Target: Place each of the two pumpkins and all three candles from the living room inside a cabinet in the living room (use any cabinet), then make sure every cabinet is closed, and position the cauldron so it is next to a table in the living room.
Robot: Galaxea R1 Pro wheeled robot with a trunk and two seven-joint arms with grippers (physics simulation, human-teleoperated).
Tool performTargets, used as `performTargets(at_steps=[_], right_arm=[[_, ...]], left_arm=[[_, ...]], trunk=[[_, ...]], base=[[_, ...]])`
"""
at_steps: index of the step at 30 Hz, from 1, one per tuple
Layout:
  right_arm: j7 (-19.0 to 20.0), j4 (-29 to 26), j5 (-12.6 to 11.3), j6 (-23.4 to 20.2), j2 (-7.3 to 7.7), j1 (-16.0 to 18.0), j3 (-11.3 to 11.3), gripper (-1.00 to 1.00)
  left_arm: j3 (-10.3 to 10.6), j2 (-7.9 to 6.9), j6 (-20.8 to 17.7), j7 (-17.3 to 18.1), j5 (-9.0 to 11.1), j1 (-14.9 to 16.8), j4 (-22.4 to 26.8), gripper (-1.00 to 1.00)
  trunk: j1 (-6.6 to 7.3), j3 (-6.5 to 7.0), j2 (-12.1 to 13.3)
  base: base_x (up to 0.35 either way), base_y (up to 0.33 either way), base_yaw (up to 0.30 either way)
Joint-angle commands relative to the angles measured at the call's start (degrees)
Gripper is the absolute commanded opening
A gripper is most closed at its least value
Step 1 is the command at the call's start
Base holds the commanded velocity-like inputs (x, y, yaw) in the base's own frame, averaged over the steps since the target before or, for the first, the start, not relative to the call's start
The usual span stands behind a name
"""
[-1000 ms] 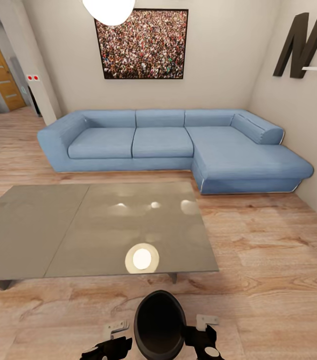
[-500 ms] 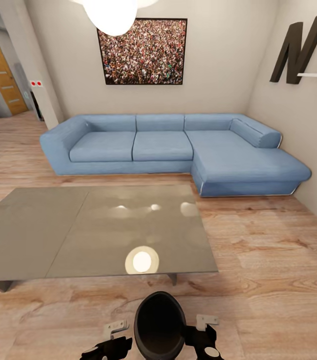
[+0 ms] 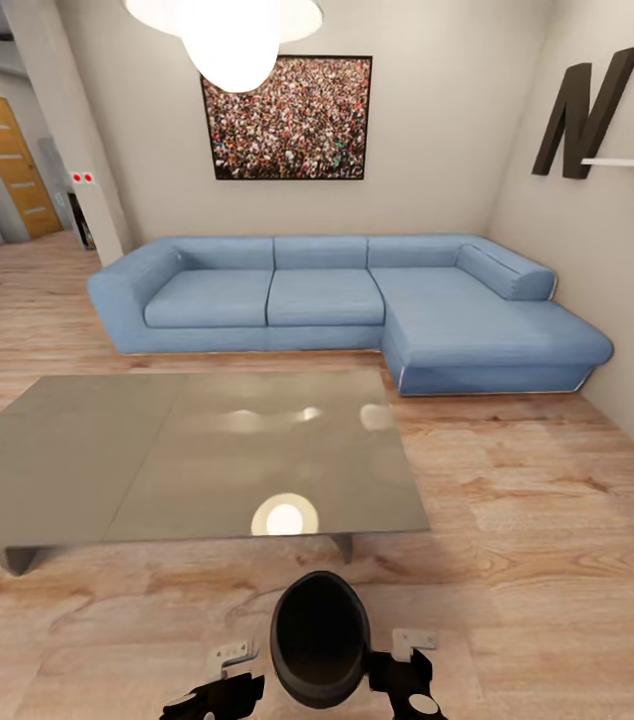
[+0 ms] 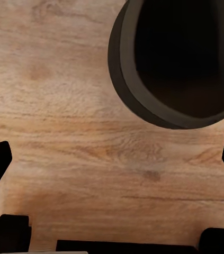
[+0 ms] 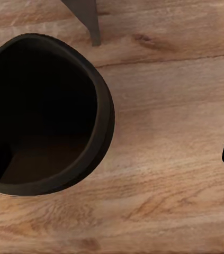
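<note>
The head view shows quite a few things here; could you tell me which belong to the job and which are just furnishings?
Job:
- cauldron, on the floor between both grippers
- table, just beyond it
- left gripper
- right gripper

Just there:
- blue sofa
- crowd picture
- ceiling lamp
- letter N

My left gripper [image 3: 219, 694] and my right gripper [image 3: 409, 688] are cut off by the bottom edge of the head view, each just beside the cauldron [image 3: 319, 640] — I can't tell there how my fingers stand. In the left wrist view the cauldron's [image 4: 178, 61] top and far side run off the picture. In the right wrist view one side of it [image 5: 43, 114] is cut off too. Beyond the cauldron, the table's [image 3: 187, 455] left corner runs off the picture. The hanging lamp [image 3: 225, 35] is cut at the top.
</note>
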State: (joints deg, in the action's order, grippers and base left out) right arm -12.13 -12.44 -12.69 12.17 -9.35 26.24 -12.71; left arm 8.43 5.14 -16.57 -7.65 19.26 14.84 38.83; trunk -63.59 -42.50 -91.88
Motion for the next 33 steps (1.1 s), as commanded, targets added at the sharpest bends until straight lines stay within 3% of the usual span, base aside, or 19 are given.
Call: performTargets(at_steps=[1,33], right_arm=[[-0.27,0.05,-0.58,0.23,0.02,0.04,-0.49,1.00],[-0.26,0.08,-0.58,0.67,-0.05,0.04,-0.53,1.00]], left_arm=[[0.27,-0.04,-0.21,-0.52,0.60,0.01,0.11,1.00],[0.19,-0.04,-0.13,-0.51,0.69,0.01,0.11,1.00]], trunk=[[0.03,0.05,-0.03],[0.03,2.83,-0.03]], base=[[-0.268,0.000,0.032],[-0.022,0.000,0.131]])
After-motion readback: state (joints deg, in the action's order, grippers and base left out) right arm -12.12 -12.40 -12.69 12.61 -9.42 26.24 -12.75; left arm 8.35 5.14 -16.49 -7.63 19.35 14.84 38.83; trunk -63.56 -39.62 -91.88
